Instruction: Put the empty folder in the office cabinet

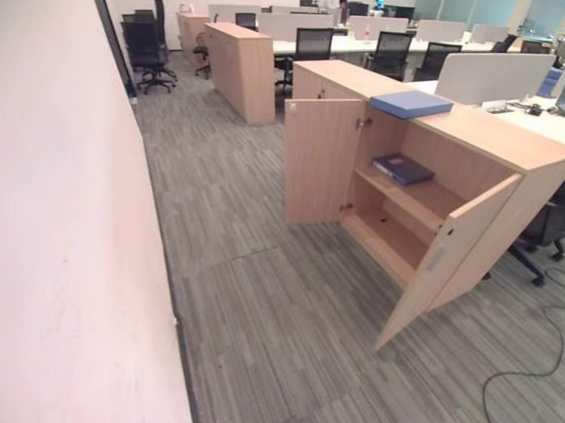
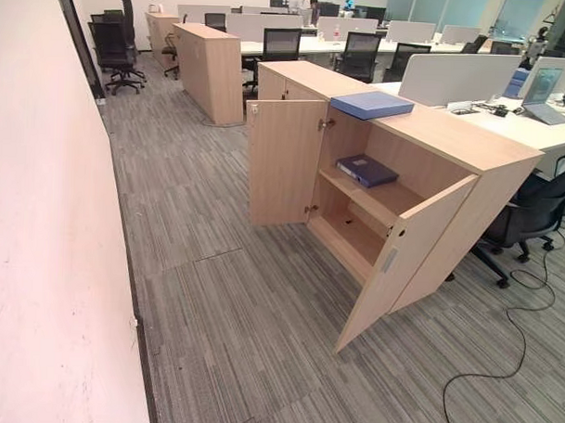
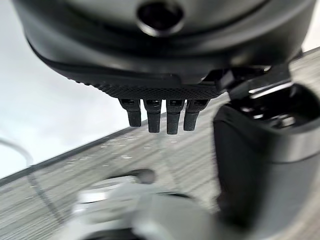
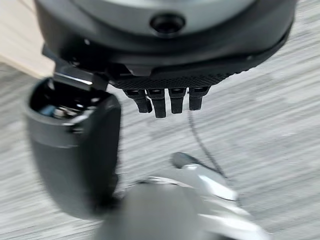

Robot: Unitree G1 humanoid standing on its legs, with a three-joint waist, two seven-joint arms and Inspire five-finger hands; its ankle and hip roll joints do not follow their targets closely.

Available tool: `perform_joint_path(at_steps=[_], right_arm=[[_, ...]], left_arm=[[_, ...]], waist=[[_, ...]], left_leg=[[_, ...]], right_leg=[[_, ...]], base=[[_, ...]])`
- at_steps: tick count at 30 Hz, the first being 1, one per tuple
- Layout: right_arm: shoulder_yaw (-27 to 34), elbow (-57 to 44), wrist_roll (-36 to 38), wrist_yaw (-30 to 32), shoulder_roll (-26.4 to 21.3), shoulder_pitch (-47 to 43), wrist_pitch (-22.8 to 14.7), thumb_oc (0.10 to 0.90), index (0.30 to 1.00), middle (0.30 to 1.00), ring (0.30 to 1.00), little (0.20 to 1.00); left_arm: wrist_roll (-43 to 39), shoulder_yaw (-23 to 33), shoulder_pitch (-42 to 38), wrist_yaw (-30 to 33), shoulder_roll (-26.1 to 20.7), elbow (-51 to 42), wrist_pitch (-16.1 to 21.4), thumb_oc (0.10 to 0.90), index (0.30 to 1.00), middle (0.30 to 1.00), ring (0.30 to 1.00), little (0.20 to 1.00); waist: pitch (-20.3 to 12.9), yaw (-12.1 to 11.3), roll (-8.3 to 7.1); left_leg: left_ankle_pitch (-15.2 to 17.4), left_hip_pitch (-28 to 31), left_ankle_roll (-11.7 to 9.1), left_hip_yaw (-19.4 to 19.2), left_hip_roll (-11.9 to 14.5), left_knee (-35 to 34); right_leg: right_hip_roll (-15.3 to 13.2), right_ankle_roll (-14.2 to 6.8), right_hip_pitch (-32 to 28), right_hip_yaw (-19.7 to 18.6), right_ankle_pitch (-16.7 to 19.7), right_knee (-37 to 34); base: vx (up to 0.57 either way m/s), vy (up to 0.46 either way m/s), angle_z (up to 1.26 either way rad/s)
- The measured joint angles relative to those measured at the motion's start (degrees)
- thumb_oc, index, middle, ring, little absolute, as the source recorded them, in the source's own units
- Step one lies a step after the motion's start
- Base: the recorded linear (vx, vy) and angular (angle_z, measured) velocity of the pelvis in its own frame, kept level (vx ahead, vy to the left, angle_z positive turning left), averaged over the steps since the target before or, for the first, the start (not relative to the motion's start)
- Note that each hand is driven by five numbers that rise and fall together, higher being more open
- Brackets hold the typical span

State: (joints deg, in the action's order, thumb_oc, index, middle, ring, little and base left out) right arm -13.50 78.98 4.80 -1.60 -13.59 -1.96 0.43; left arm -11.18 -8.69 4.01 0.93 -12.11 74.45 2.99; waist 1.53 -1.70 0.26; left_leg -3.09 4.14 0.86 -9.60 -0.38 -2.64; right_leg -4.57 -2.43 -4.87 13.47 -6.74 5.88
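Note:
A light wood office cabinet (image 1: 508, 136) stands to the right with both doors open, the left door (image 1: 321, 162) swung wide and the right door (image 1: 448, 259) angled out toward me. A light blue folder (image 1: 411, 104) lies flat on the cabinet's top. A darker blue folder (image 1: 403, 168) rests on the upper shelf inside; the lower shelf looks bare. My left hand (image 3: 165, 85) hangs over the carpet with straight fingers (image 3: 172, 120) and holds nothing. My right hand (image 4: 165, 75) hangs the same way, its thumb (image 4: 75, 145) apart from the fingers, also empty.
A white wall (image 1: 58, 259) runs along the left. Grey carpet (image 1: 261, 304) stretches between it and the cabinet. A second wood cabinet (image 1: 241, 71) stands farther back, with black office chairs (image 1: 144, 44) and desks (image 1: 510, 80) behind. Another chair (image 1: 551, 226) sits right of the cabinet.

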Motion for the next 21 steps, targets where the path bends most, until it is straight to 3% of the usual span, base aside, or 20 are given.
perform_joint_path(at_steps=[14, 21], right_arm=[[0.87, 0.03, -0.03, 0.12, -1.06, -0.78, -0.11, 0.800, 0.900, 0.900, 0.900, 0.900], [0.68, -0.56, -0.24, -1.04, -1.11, -0.11, -1.44, 0.800, 0.900, 0.900, 0.900, 0.900]], left_arm=[[-2.03, -1.24, 0.34, -1.37, 1.37, -2.78, 0.99, 0.800, 0.900, 0.900, 0.900, 0.900], [-1.92, -0.77, -1.10, -2.90, 1.17, 0.74, 0.70, 0.800, 0.900, 0.900, 0.900, 0.900]], waist=[[0.09, 0.09, 2.88], [0.16, 1.15, 2.56]], left_leg=[[-0.21, 1.29, 0.10, 0.80, 0.31, -0.40], [0.39, 2.06, -0.78, -0.29, 0.68, -0.57]], right_leg=[[0.93, 0.08, -3.33, 1.16, 0.64, -4.03], [1.19, 0.06, -3.25, -0.19, 0.42, -3.73]], base=[[0.00, -0.003, 0.03], [0.00, -0.017, -0.11]])
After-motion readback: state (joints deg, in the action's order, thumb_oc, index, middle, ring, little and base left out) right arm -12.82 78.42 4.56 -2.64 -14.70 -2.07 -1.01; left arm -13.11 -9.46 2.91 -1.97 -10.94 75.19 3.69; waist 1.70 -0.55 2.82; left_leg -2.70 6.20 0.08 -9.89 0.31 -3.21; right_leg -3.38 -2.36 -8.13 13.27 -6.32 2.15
